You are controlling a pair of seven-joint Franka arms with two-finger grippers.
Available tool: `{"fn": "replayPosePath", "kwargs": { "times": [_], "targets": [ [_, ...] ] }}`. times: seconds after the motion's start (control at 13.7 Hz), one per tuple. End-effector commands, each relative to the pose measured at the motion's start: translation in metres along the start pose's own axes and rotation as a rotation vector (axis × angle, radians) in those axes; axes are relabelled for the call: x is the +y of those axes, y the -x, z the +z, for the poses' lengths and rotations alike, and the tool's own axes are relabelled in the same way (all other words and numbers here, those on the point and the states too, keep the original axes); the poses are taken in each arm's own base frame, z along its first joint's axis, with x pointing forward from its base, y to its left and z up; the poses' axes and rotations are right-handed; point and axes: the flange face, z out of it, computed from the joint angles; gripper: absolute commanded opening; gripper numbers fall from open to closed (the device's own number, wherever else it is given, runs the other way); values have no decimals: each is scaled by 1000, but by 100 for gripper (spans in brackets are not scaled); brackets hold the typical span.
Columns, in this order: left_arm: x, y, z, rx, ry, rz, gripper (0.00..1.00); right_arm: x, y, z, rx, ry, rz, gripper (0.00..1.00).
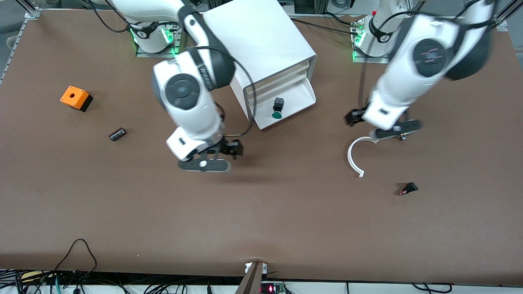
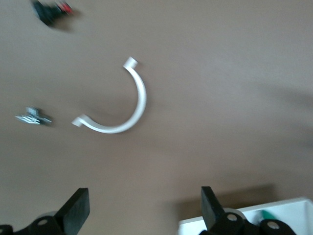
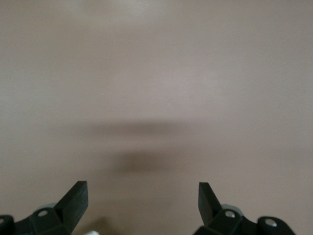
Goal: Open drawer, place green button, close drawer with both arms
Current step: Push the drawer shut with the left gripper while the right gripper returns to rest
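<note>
The white cabinet (image 1: 261,41) stands at the middle of the table near the arms' bases. Its lowest drawer (image 1: 300,96) is pulled out. The button (image 1: 278,108) lies on its side in it, green cap toward the front camera. My right gripper (image 1: 204,164) is open and empty over bare table, nearer to the front camera than the cabinet; in the right wrist view (image 3: 142,196) it shows only table. My left gripper (image 1: 394,131) is open and empty over the table beside the drawer, toward the left arm's end. The left wrist view (image 2: 144,205) shows a corner of the drawer (image 2: 288,215).
A white C-shaped piece (image 1: 356,157) (image 2: 122,107) lies just under the left gripper, with a small metal part (image 2: 32,117) beside it. A small black-and-red part (image 1: 408,188) lies nearer to the front camera. An orange box (image 1: 74,98) and a dark cylinder (image 1: 117,134) lie toward the right arm's end.
</note>
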Motion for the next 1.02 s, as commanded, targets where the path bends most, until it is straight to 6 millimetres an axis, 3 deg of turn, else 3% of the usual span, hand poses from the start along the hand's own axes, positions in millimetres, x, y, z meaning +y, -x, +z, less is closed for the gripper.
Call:
{"fn": "replayPosePath", "kwargs": {
  "times": [0.0,0.22,0.37,0.51,0.8,0.95],
  "targets": [
    [51,18,57,-28,6,-122,100,60,-19,-21,-57,-50,-76,100],
    [96,41,117,-35,36,-205,100,148,-32,-51,-82,-96,-187,100],
    [105,56,161,-18,77,-208,100,217,-24,-67,-81,-140,-258,100],
    [113,70,199,-44,79,-190,100,262,-6,-90,-73,-155,-310,100],
    [133,102,212,-163,113,-229,100,309,69,-132,-69,-113,-325,100],
    [142,118,212,-210,125,-224,100,314,91,-145,-66,-79,-343,100]
  ]
}}
